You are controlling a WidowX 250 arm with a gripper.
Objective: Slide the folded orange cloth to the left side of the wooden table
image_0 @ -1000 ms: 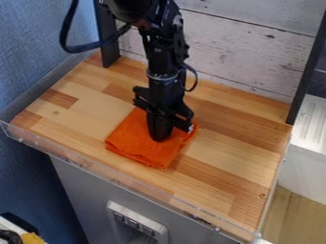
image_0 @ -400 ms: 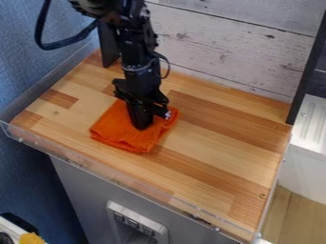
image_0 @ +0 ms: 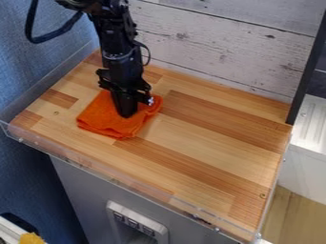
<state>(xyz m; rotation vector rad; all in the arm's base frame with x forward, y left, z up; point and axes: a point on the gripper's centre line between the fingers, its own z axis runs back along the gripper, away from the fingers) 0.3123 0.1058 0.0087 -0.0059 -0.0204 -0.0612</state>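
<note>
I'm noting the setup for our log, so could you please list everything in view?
Folded orange cloth: one, orange, on tabletop's left half
Striped wooden tabletop: one, light and reddish brown, centre
Clear plastic edging: one, transparent, tabletop's front
Weathered plank wall: one, whitish, behind
Textured wall: one, blue, left
Upright post: one clearly seen, black, right
Ribbed unit: one, white, far right
Small item: one, yellow, bottom left corner
Robot gripper: one, black, on the cloth
Robot arm: one, black, upper left

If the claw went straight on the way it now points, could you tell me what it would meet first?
Most likely the orange cloth right beneath the claw, then the wooden tabletop; whether it already touches the cloth is hard to judge.
</note>
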